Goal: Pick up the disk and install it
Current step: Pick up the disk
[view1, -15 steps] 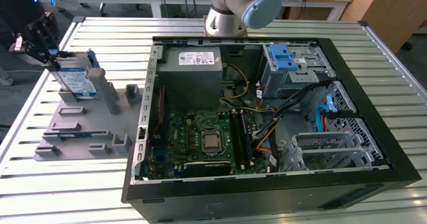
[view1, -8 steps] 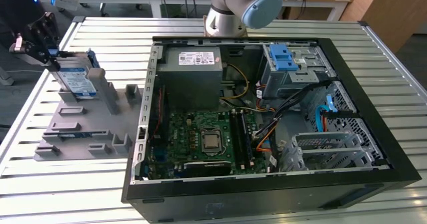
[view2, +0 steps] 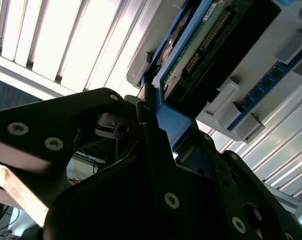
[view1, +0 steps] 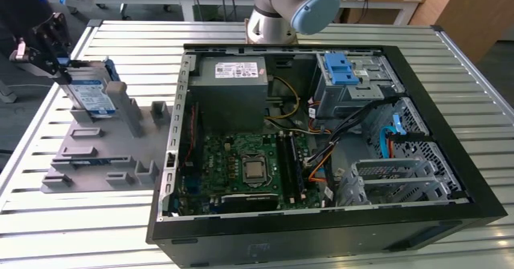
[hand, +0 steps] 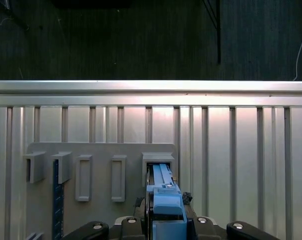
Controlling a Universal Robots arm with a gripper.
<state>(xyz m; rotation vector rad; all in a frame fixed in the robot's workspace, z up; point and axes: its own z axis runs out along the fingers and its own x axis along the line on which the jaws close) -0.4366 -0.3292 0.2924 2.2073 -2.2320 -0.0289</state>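
Exterior view shows the open black computer case (view1: 321,236) on the silver slatted desk (view1: 72,233), with a green board (view1: 216,160) inside. At its 9 o'clock, the flat silver disk with a blue plastic frame (view1: 90,94) stands upright in a grey rack (view1: 105,154). Second wrist view shows the green underside of the disk (view2: 195,50). The black hand (view1: 61,70) grips its blue edge.

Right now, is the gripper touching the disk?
Touching. In the second wrist view the gripper holds its fingers flush against the blue carrier frame of the disk, with no gap. The first wrist view shows that frame between them too.
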